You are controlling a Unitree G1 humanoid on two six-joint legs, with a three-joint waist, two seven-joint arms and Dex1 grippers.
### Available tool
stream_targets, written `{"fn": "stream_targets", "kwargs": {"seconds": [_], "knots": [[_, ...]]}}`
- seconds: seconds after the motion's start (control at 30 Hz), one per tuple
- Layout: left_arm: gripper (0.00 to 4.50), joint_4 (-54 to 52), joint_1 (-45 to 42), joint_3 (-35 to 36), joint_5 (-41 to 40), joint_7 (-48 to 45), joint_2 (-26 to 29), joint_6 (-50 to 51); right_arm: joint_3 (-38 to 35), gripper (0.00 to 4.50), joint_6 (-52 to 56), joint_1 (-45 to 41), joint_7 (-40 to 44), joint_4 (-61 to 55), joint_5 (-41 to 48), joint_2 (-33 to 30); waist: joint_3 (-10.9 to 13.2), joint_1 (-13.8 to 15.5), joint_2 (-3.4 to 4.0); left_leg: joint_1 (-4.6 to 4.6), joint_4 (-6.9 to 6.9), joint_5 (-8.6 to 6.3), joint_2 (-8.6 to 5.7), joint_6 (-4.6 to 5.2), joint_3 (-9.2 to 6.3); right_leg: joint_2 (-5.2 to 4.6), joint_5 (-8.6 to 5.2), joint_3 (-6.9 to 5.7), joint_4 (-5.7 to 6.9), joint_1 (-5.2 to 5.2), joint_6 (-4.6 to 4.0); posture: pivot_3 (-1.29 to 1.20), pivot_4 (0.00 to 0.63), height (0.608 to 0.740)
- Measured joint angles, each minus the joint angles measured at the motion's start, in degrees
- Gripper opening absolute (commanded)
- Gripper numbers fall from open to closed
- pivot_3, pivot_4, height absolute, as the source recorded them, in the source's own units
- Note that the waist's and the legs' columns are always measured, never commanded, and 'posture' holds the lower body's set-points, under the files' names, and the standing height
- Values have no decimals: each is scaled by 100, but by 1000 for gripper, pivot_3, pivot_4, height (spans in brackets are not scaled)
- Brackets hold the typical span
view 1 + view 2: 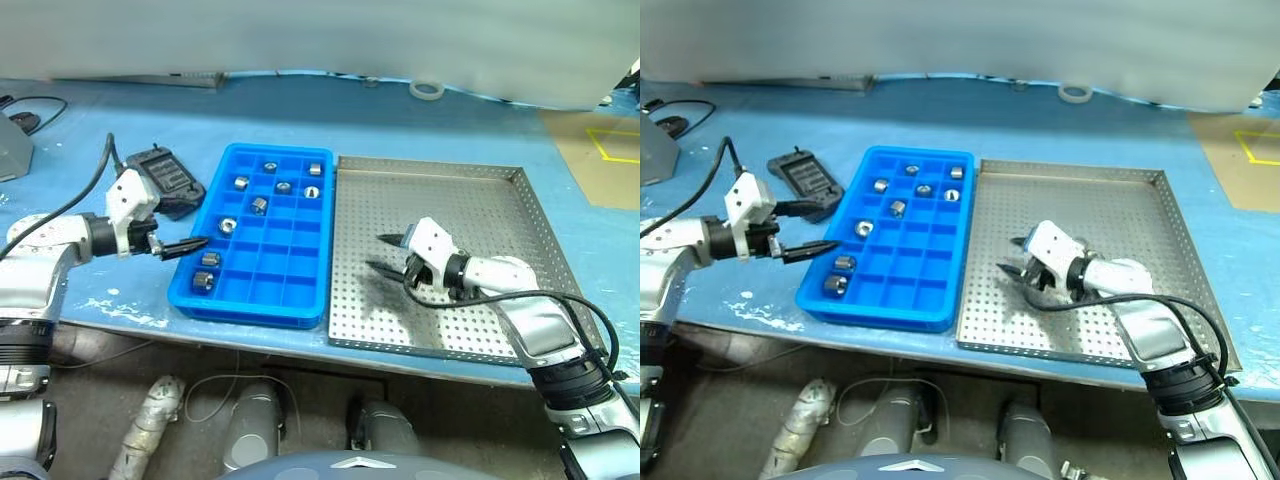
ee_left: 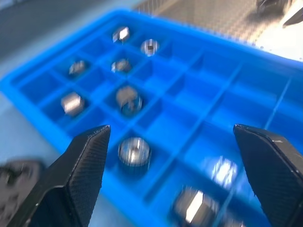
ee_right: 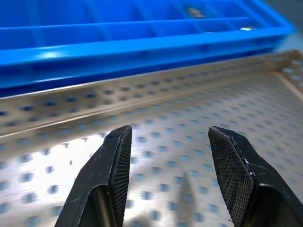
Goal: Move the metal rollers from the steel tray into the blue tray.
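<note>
The blue tray (image 1: 285, 262) lies left of the steel tray (image 1: 470, 200), their long sides touching. Several metal rollers (image 1: 259, 205) sit in the blue tray's compartments, mostly along its far and left parts; every roller I see is in there. My left gripper (image 2: 171, 127) hovers at the blue tray's left rim, pointing across it, open wide with nothing between its fingers (image 1: 190, 243). My right gripper (image 1: 375, 251) is low over the steel tray's perforated floor near its left side, open and holding nothing, as the right wrist view also shows.
A black remote (image 1: 170, 180) lies on the blue table just left of the blue tray, close to my left wrist. A white tape roll (image 1: 427, 90) sits at the far edge. A grey box (image 1: 10, 145) and cables are at the far left.
</note>
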Motion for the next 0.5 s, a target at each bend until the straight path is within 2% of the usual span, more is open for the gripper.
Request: {"fn": "stream_targets", "kwargs": {"seconds": [0.13,0.27,0.5], "knots": [[4363,-130,-426,-66,-191,329,-570,286,-660,2688,-34,-270,-688,712,-99,12,-1,-25,-1,-4,5,6,-1,-8,0,0,0,0,-2,0,0,-34,150,740],[4363,-78,-596,-237,-184,441,-935,310,-1466,2688,425,-444,-1212,1213,49,36,-1,-94,0,-14,4,4,0,1,0,2,0,-1,-6,-6,0,-83,150,740],[4363,151,-683,-435,-114,345,-1038,303,-1741,2688,1009,584,-501,453,747,-66,-1,-178,3,-22,3,-8,3,49,1,4,0,-5,-13,-9,0,-135,150,740]]}}
